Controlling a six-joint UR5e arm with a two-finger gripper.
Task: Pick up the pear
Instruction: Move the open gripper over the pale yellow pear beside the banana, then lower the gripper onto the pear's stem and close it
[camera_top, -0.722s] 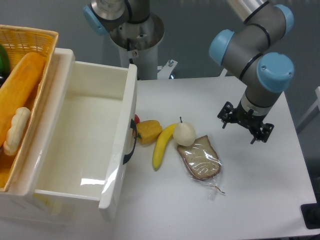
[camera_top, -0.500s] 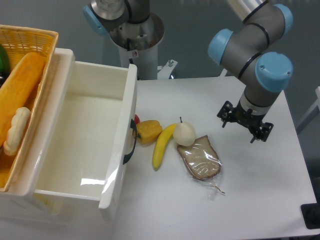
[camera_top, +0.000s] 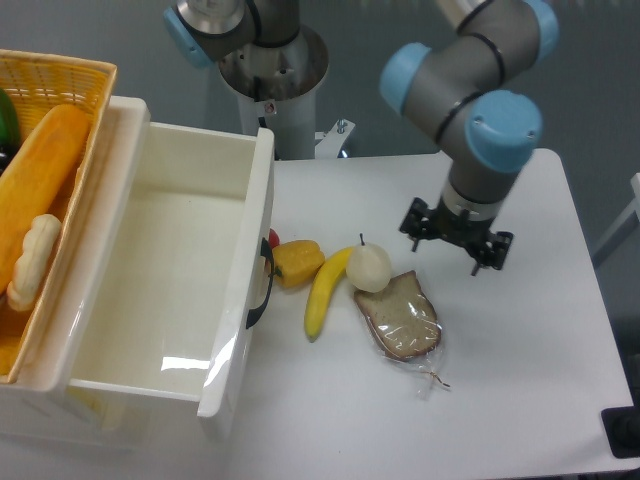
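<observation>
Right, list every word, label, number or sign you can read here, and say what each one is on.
No text can be read.
Small red mark on the robot base: too small to read.
Pear, banana, pepper, bagged bread slice, white bin, basket: no labels show.

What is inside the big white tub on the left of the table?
The white tub looks empty: only its bare floor with a light reflection shows. Its near wall hides the front strip of the floor, so that part cannot be checked.
</observation>
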